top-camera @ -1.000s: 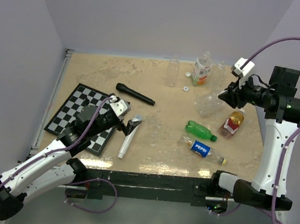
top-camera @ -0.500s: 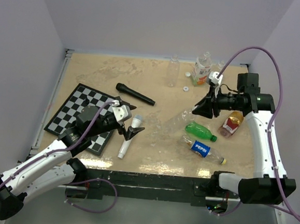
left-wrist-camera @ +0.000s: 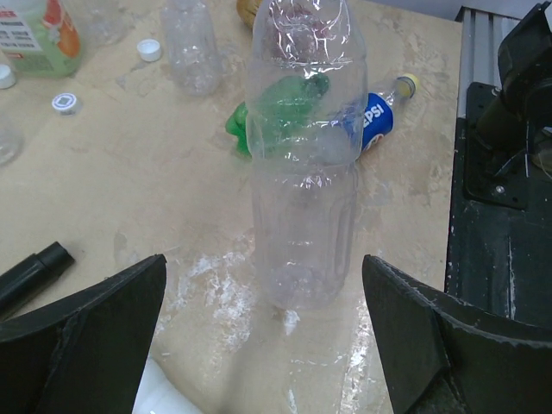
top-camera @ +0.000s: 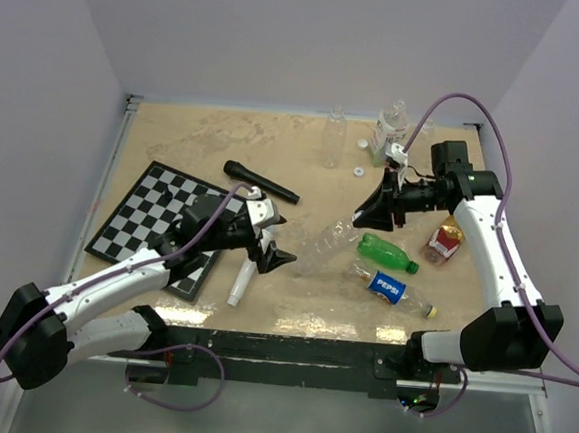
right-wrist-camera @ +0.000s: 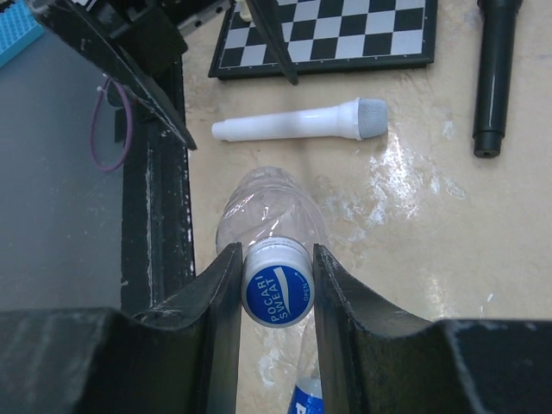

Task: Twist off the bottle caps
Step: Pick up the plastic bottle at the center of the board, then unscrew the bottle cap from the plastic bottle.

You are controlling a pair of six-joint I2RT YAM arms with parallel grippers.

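The top external camera looks down from high behind the near edge of the table (top-camera: 175,137), taking in all of it; the left wrist camera sits low and close, facing along the tabletop at the clear bottle (left-wrist-camera: 304,224); the right wrist camera looks down, very near, onto that bottle's blue cap (right-wrist-camera: 278,293). All three share the bottle; top and right wrist share the white microphone (right-wrist-camera: 293,125) and chessboard (right-wrist-camera: 345,26).

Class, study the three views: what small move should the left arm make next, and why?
Probably ease the left end effector forward and close it on the clear bottle. Its open fingers flank the bottle's base without touching it, while the right end effector is clamped on the blue cap. The cap likely cannot be twisted off until the body is held.
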